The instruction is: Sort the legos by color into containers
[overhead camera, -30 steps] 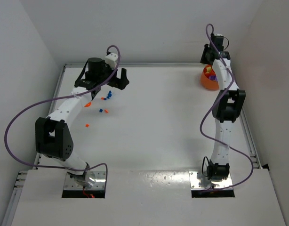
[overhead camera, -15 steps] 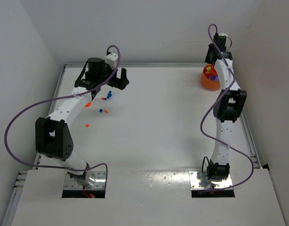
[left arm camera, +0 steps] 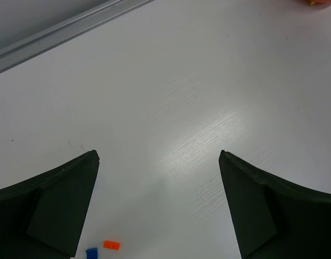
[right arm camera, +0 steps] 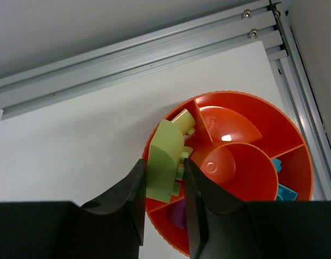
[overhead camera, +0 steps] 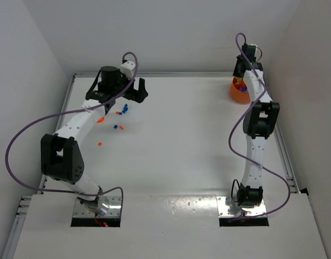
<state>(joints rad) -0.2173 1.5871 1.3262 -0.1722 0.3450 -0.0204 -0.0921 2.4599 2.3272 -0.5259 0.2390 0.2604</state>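
Plastic of this kind is light, rigid and smooth, so the pale yellow-green piece likely weighs next to nothing, yet it could squirt out of an off-centre pinch. The right hand is closed on it, one finger against each broad side. It holds the piece over the left part of the orange bowl, above a compartment where other yellow-green bits lie; purple and light blue bits sit in other compartments. The left hand is spread wide with nothing between its fingers, hovering over the worktop. A blue brick and an orange brick lie well below the fingers. Such loose bricks are probably best taken across their flat parallel sides, low and centred, since studs and corners give a poor seat.
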